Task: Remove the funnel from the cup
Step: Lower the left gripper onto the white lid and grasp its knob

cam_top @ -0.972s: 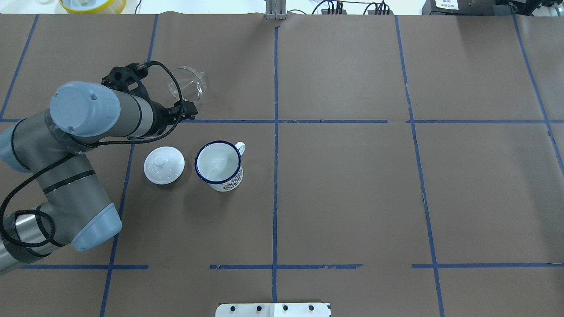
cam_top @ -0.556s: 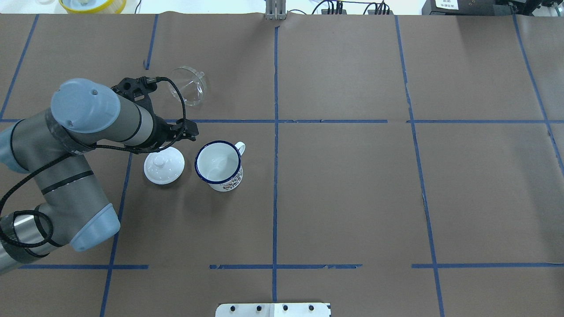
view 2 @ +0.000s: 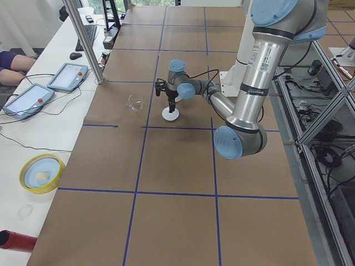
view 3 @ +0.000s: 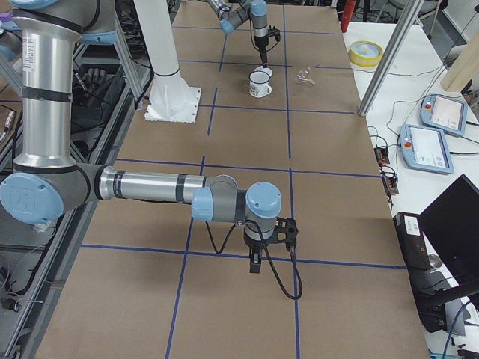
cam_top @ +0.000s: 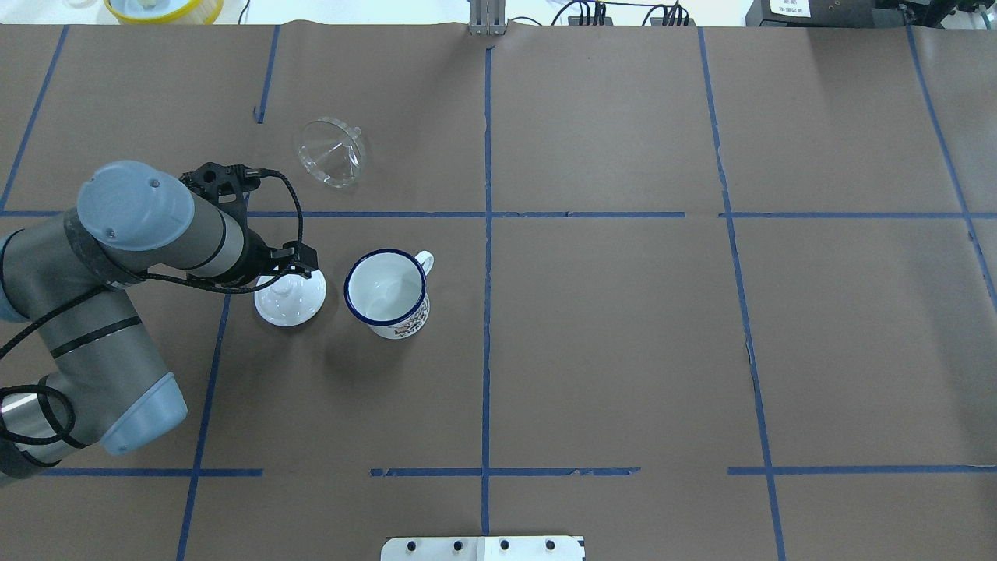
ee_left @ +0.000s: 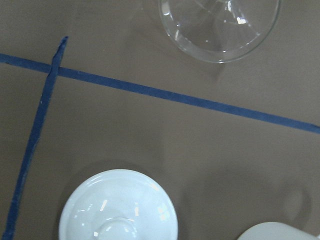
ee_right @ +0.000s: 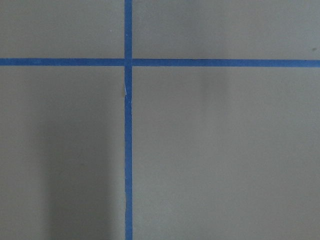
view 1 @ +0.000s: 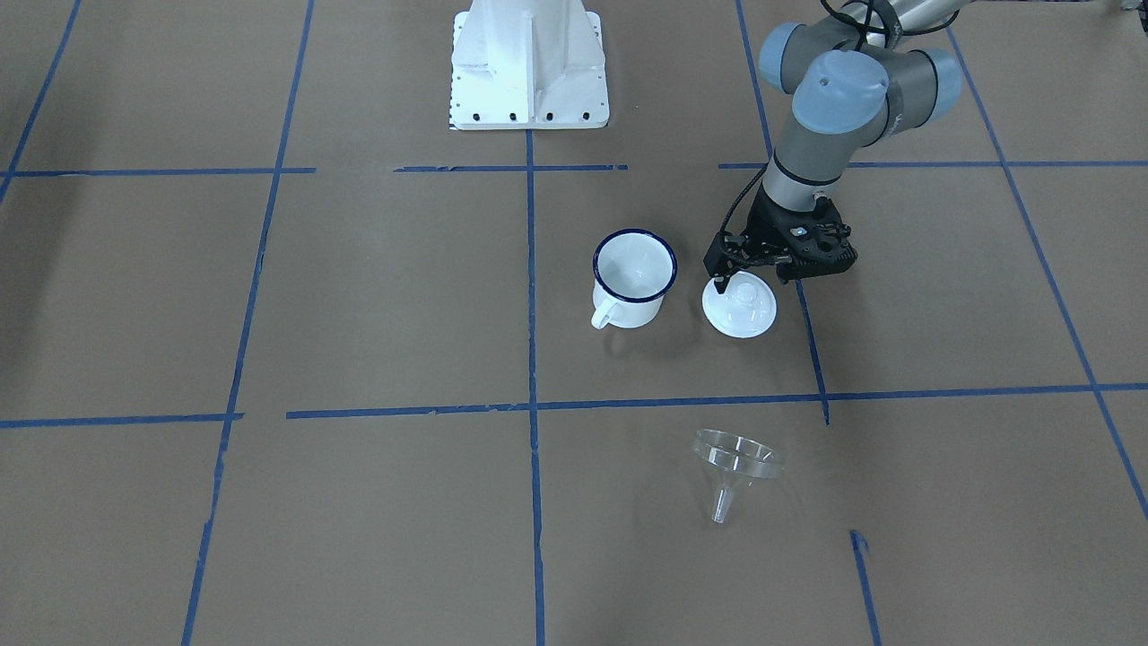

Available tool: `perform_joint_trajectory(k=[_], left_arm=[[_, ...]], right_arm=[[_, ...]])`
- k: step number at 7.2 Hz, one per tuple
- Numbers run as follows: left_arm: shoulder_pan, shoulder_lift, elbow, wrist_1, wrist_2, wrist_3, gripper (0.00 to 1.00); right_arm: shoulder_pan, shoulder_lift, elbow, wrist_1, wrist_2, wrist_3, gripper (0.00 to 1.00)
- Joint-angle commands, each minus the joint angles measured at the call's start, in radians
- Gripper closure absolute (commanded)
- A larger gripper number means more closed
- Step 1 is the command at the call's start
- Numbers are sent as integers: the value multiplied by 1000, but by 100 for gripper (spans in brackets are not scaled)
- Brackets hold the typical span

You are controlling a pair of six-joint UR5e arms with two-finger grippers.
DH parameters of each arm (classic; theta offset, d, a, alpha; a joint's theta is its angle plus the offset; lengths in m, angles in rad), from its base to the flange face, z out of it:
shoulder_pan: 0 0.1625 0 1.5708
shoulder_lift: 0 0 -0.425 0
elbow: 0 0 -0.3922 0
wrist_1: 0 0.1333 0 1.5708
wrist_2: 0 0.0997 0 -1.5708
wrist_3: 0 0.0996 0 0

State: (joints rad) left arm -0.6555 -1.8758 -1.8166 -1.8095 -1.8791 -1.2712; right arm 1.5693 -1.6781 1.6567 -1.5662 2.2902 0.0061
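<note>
Tabletop (cam_top: 623,351) under brown paper is carrying the funnel (cam_top: 331,152), lying well apart from the cup (cam_top: 387,290), which is sitting empty, so removal is looking done. Left hand (cam_top: 296,269) is hovering over the lid (cam_top: 290,300); whether it is open I can't tell.

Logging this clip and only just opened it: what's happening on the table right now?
The funnel is already out of the cup. It lies tipped over on the brown paper, apart from the empty cup, and nothing holds it. The left gripper hovers over the white lid beside the cup; I cannot tell whether it is open. The right gripper is far from all of this.
</note>
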Motion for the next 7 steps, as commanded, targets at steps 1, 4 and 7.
perform_joint_trajectory(k=[1,4,7], left_arm=[[7,-11,28,-2,-2,1,0],[7,-19,59,-37,-2,0,18],[7,-19,60,-37,-2,0,39]], right_arm=[[0,0,0,0,0,0,0],[0,0,0,0,0,0,0],[0,0,0,0,0,0,0]])
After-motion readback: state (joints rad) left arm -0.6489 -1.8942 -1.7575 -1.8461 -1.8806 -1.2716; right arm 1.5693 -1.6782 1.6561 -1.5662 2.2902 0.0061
